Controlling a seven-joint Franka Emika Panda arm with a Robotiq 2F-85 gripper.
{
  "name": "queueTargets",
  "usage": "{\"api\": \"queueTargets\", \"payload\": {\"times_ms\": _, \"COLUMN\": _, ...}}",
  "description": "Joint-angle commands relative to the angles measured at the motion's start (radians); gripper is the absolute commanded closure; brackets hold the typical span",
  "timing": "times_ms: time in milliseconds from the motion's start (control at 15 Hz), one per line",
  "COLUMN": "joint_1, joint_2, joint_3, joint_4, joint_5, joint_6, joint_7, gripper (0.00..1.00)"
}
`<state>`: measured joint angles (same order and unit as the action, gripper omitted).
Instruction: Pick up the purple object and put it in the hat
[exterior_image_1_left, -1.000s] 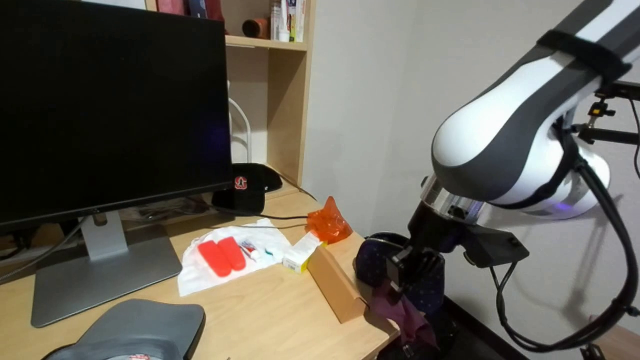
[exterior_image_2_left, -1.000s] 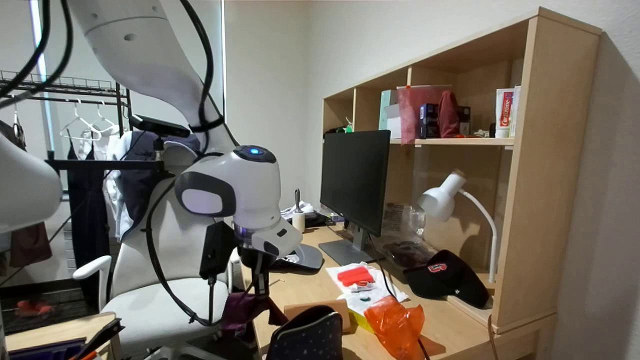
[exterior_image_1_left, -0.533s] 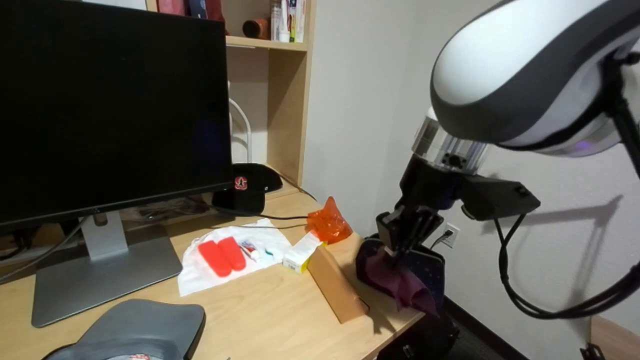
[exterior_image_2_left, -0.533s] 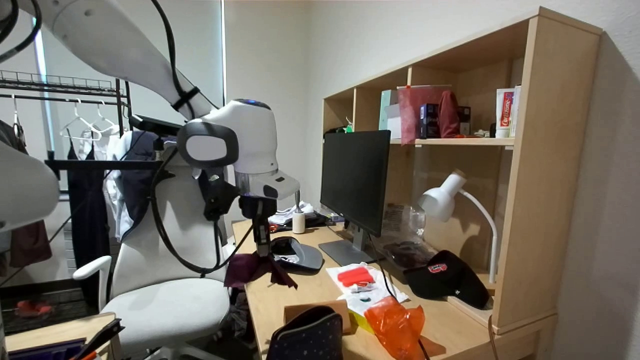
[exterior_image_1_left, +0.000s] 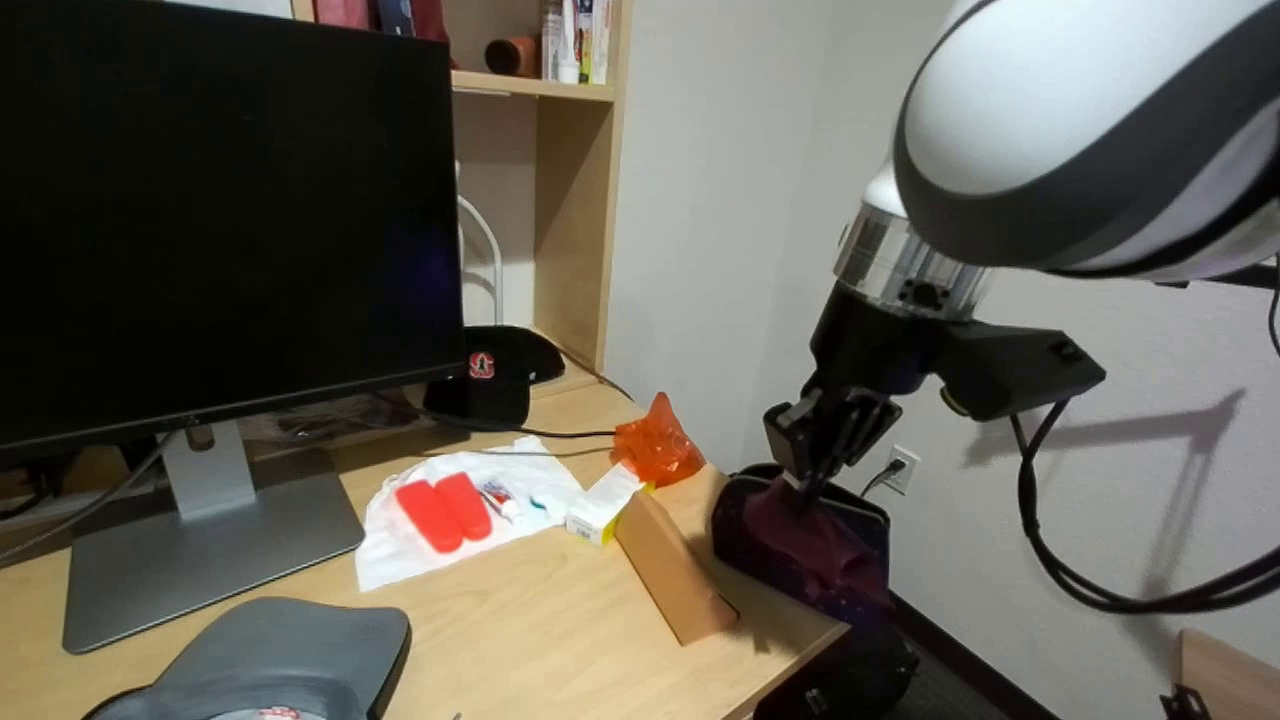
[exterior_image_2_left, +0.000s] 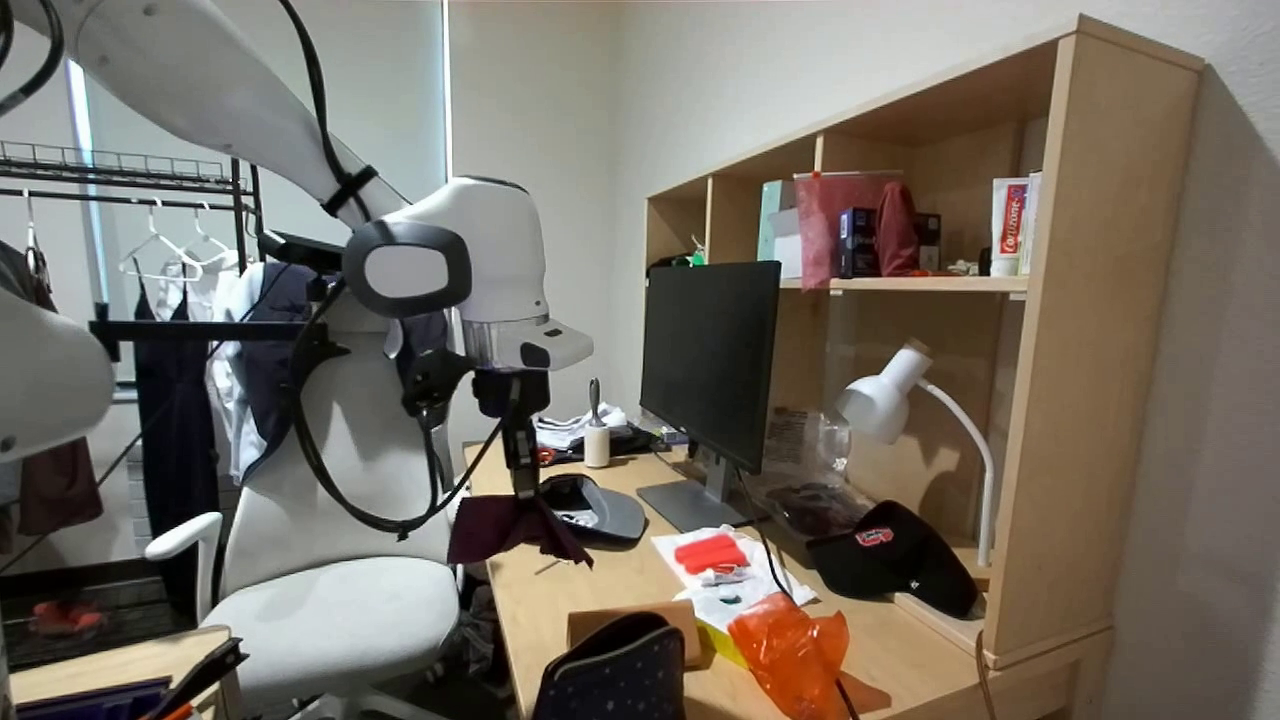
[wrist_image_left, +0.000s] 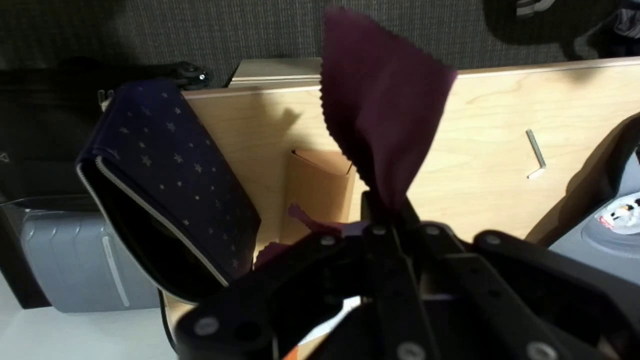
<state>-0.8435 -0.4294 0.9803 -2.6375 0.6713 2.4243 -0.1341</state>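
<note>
Gripper (exterior_image_2_left: 524, 488) clenched on the purple cloth (wrist_image_left: 382, 102), pinching a fold near its middle, loose ends drooping to either side. Cloth hung in the air by the desk (exterior_image_1_left: 560, 640) edge facing the white chair (exterior_image_2_left: 340, 605), towards the corner where a starry zip pouch (wrist_image_left: 175, 160) stood; cloth's height above the desk was hard to judge. Grey hat (exterior_image_2_left: 622, 518) sat farther along, set in from the same edge, well apart from the cloth. In the wrist view a hex key (wrist_image_left: 537, 152) lay between them. Brown box (wrist_image_left: 320, 187) stood near the pouch; black cap (exterior_image_2_left: 900, 570) rested towards the back edge.
</note>
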Motion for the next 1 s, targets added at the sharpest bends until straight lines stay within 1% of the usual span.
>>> {"api": "queueTargets", "payload": {"times_ms": 0, "joint_1": 0.219, "joint_2": 0.063, "joint_3": -0.254, "joint_4": 0.041, "joint_5": -0.246, "joint_6": -0.007, "joint_7": 0.139, "gripper": 0.92}}
{"api": "queueTargets", "payload": {"times_ms": 67, "joint_1": 0.27, "joint_2": 0.047, "joint_3": -0.317, "joint_4": 0.083, "joint_5": -0.343, "joint_6": -0.055, "joint_7": 0.185, "gripper": 0.92}}
{"api": "queueTargets", "payload": {"times_ms": 133, "joint_1": 0.324, "joint_2": 0.054, "joint_3": -0.368, "joint_4": 0.124, "joint_5": -0.429, "joint_6": -0.079, "joint_7": 0.219, "gripper": 0.92}}
{"api": "queueTargets", "payload": {"times_ms": 267, "joint_1": 0.455, "joint_2": 0.106, "joint_3": -0.458, "joint_4": 0.222, "joint_5": -0.597, "joint_6": -0.099, "joint_7": 0.295, "gripper": 0.92}}
{"api": "queueTargets", "payload": {"times_ms": 333, "joint_1": 0.51, "joint_2": 0.15, "joint_3": -0.477, "joint_4": 0.277, "joint_5": -0.66, "joint_6": -0.115, "joint_7": 0.327, "gripper": 0.92}}
{"api": "queueTargets", "payload": {"times_ms": 400, "joint_1": 0.561, "joint_2": 0.184, "joint_3": -0.497, "joint_4": 0.333, "joint_5": -0.724, "joint_6": -0.158, "joint_7": 0.36, "gripper": 0.92}}
{"api": "queueTargets", "payload": {"times_ms": 533, "joint_1": 0.647, "joint_2": 0.291, "joint_3": -0.513, "joint_4": 0.458, "joint_5": -0.845, "joint_6": -0.255, "joint_7": 0.437, "gripper": 0.92}}
{"api": "queueTargets", "payload": {"times_ms": 667, "joint_1": 0.734, "joint_2": 0.386, "joint_3": -0.554, "joint_4": 0.562, "joint_5": -0.898, "joint_6": -0.328, "joint_7": 0.461, "gripper": 0.92}}
{"api": "queueTargets", "payload": {"times_ms": 733, "joint_1": 0.783, "joint_2": 0.43, "joint_3": -0.592, "joint_4": 0.6, "joint_5": -0.867, "joint_6": -0.305, "joint_7": 0.416, "gripper": 0.92}}
{"api": "queueTargets", "payload": {"times_ms": 800, "joint_1": 0.819, "joint_2": 0.461, "joint_3": -0.617, "joint_4": 0.631, "joint_5": -0.863, "joint_6": -0.295, "joint_7": 0.406, "gripper": 0.92}}
{"api": "queueTargets", "payload": {"times_ms": 867, "joint_1": 0.846, "joint_2": 0.364, "joint_3": -0.651, "joint_4": 0.533, "joint_5": -0.852, "joint_6": -0.273, "joint_7": 0.435, "gripper": 0.92}}
{"api": "queueTargets", "payload": {"times_ms": 933, "joint_1": 0.873, "joint_2": 0.395, "joint_3": -0.674, "joint_4": 0.558, "joint_5": -0.848, "joint_6": -0.271, "joint_7": 0.432, "gripper": 0.92}}
